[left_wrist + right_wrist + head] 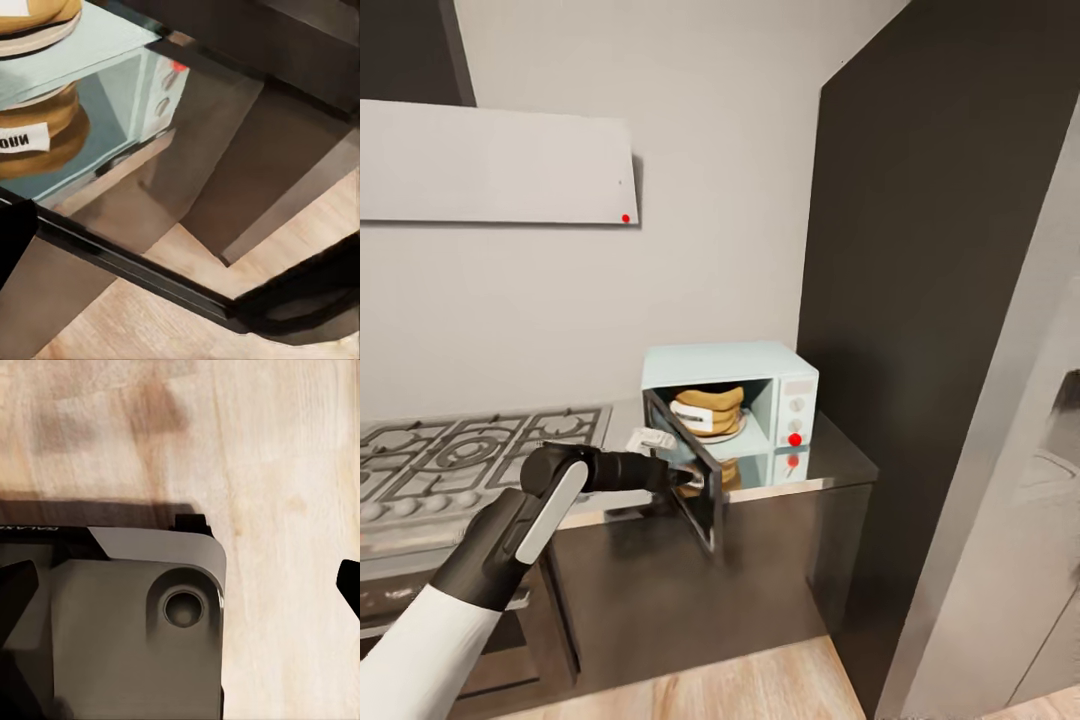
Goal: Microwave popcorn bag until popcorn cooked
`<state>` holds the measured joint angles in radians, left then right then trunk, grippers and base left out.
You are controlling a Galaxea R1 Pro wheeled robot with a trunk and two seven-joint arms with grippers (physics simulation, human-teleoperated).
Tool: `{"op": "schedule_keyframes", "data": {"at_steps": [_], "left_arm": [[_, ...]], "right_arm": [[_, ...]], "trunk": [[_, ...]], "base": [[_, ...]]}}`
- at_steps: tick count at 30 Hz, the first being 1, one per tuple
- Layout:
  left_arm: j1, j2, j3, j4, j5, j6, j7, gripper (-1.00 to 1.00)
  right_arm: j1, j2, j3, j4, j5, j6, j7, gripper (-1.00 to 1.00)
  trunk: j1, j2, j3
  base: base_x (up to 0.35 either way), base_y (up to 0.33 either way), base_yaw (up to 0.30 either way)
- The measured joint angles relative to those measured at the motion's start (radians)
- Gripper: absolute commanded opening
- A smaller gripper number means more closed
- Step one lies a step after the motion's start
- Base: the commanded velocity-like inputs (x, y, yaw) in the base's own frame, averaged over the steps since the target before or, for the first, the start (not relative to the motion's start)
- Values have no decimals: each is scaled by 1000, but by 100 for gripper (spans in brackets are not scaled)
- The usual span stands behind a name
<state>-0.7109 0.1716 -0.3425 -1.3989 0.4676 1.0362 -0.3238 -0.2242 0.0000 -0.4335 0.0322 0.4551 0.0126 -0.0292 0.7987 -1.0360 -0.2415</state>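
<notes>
Popcorn bag [708,410] sits inside the open microwave [760,365]; door [685,470] swung out.
Left end effector [682,478] meets the door's edge; its grip cannot be told; bag lies toward one o'clock; door shuts rightward.

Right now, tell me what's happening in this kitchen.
The popcorn bag already sits inside the microwave, on a round plate. The microwave door hangs wide open over the countertop. The robot's left gripper is at the door's outer face, apparently about to push it shut; whether its fingers are open cannot be told. A red light shows on the control panel.
</notes>
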Motion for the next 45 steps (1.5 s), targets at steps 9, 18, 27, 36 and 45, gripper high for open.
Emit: {"op": "schedule_keyframes", "data": {"at_steps": [9, 18, 27, 36, 45], "left_arm": [[0, -109, -58, 1, -6, -9, 190, 100], [0, -168, -93, 5, -11, -12, 354, 100], [0, -181, -96, 6, -29, -12, 402, 100], [0, -164, -91, 7, -24, -8, 452, 100], [0, -155, -95, 6, -18, 1, 445, 100]], "right_arm": [[0, -1, 0, 0, 0, 1, 0, 100], [0, -1, 0, 0, -1, 4, 0, 100], [0, -2, -1, 0, -1, 5, -1, 100], [0, -4, 0, -2, 1, 3, -1, 100], [0, -4, 0, -2, 1, 3, -1, 100]], "trunk": [[0, 0, 11], [0, 0, 21], [0, 0, 32], [0, 0, 34], [0, 0, 34]], "base": [[0, 0, -168], [0, 0, -183], [0, 0, -184], [0, 0, -14], [7, 0, 0]]}}
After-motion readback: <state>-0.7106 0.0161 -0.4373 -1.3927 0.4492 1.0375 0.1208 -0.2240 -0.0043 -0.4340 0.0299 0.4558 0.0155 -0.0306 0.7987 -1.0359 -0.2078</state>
